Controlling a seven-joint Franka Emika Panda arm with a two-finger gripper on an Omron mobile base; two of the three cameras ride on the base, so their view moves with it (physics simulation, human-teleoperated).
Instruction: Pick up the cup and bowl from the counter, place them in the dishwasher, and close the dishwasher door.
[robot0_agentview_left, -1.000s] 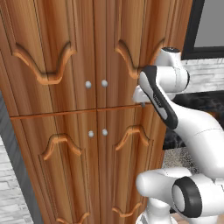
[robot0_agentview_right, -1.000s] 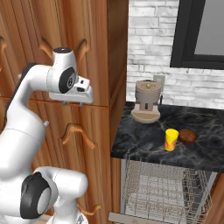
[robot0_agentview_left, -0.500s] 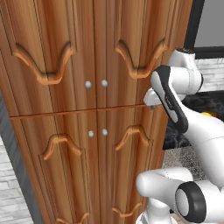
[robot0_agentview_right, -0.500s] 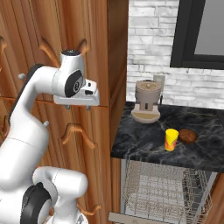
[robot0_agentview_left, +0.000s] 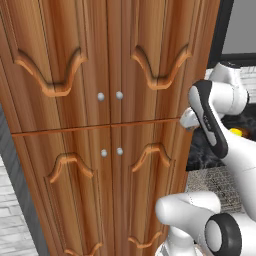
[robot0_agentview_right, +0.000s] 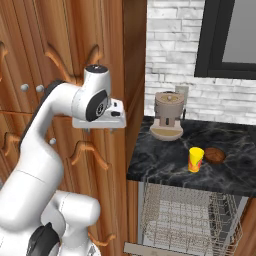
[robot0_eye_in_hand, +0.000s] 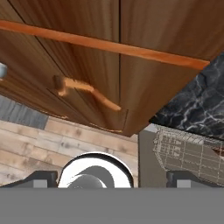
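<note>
The fingers (robot0_eye_in_hand: 40, 178) stand wide apart at the bottom corners of the hand view, nothing between them. The gripper (robot0_agentview_right: 104, 129) hangs in the air beside the wooden cabinet (robot0_agentview_left: 100, 125), well above counter height, well short of the counter's left edge. Below it, in the hand view, lie the cabinet's lower doors, the wood floor (robot0_eye_in_hand: 43, 140) and part of the wire rack (robot0_eye_in_hand: 188, 153).

The counter (robot0_agentview_right: 165, 160) runs right from the cabinet. On it, toward the front, the yellow cup (robot0_agentview_right: 195, 159) stands upright, and the bowl (robot0_agentview_right: 215, 154) sits just beside it on the right, slightly farther back. A beige coffee machine (robot0_agentview_right: 167, 116) stands at the back left. Under the counter the dishwasher (robot0_agentview_right: 187, 220) is open, its rack showing, the door (robot0_agentview_right: 150, 248) folded down
</note>
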